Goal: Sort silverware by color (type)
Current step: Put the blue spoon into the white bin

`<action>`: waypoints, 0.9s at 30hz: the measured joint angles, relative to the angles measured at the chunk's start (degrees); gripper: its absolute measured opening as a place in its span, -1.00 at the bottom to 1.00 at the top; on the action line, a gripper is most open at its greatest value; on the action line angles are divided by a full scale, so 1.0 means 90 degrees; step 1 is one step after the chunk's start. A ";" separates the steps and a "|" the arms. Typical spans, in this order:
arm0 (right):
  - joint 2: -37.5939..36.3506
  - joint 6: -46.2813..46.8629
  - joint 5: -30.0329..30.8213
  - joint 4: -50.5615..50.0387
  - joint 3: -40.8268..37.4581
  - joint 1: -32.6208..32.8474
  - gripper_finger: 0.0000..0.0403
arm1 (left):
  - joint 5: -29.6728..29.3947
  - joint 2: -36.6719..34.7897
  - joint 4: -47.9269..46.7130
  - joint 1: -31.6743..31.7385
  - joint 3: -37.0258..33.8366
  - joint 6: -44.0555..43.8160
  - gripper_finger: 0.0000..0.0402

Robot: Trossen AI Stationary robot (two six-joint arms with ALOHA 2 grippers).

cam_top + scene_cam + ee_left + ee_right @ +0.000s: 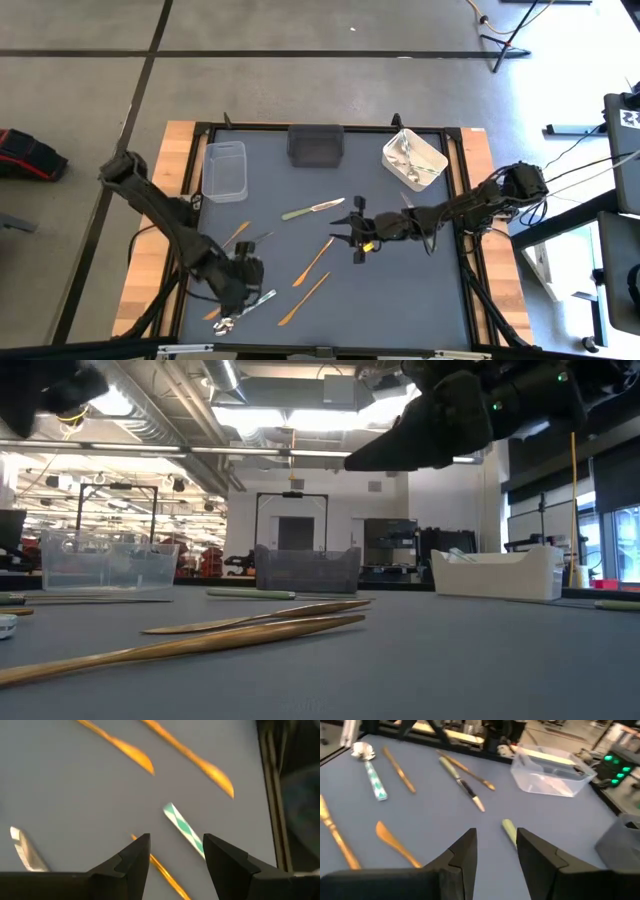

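Note:
Silverware lies scattered on the grey table. A pale green knife [313,209] is near the middle, copper-gold pieces [313,262] [303,298] lie nearer the front, and a spoon with a green-white handle [250,305] is at the front left. My left gripper [175,852] is open above that green-white handle [184,827] and a copper handle [161,868]. My right gripper [496,847] hovers open at mid-table [352,233], with the pale green knife's end [509,831] just ahead of its fingers. More silverware lies in the white tub [414,158].
The clear tub [225,170], dark grey tub [315,143] and white tub stand along the far edge. Two copper knives [250,622] lie close to the low camera. A black frame rims the table, and bare table shows on the right half in front of the white tub.

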 joint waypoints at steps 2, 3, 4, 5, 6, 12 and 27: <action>0.0000 0.0124 0.0193 0.0074 0.0000 0.0023 -0.36 | 0.0207 0.0289 0.0003 -0.0136 0.0000 0.0004 -0.11; 0.0000 0.0215 0.0220 0.0081 0.0000 0.0041 -0.36 | 0.0257 0.0432 0.0005 -0.0198 0.0000 0.0007 -0.11; 0.0000 0.0295 0.0238 0.0078 0.0000 0.0045 -0.36 | 0.0314 0.0573 0.0003 -0.0252 0.0000 0.0013 -0.11; 0.0000 0.0386 0.0243 0.0080 0.0000 0.0045 -0.36 | 0.0383 0.0705 0.0003 -0.0290 0.0000 0.0016 -0.11; 0.0000 0.0447 0.0243 0.0090 0.0000 0.0045 -0.36 | 0.0447 0.0821 0.0006 -0.0314 0.0000 0.0016 -0.11; 0.0000 0.0769 0.0255 0.0279 -0.0002 0.0045 -0.36 | 0.0971 0.1314 0.0299 -0.0255 0.0000 -0.0245 -0.11; 0.0000 0.0768 0.0260 0.0250 -0.0002 0.0045 -0.36 | 0.1124 0.1789 0.1060 -0.0077 -0.0087 -0.0411 -0.11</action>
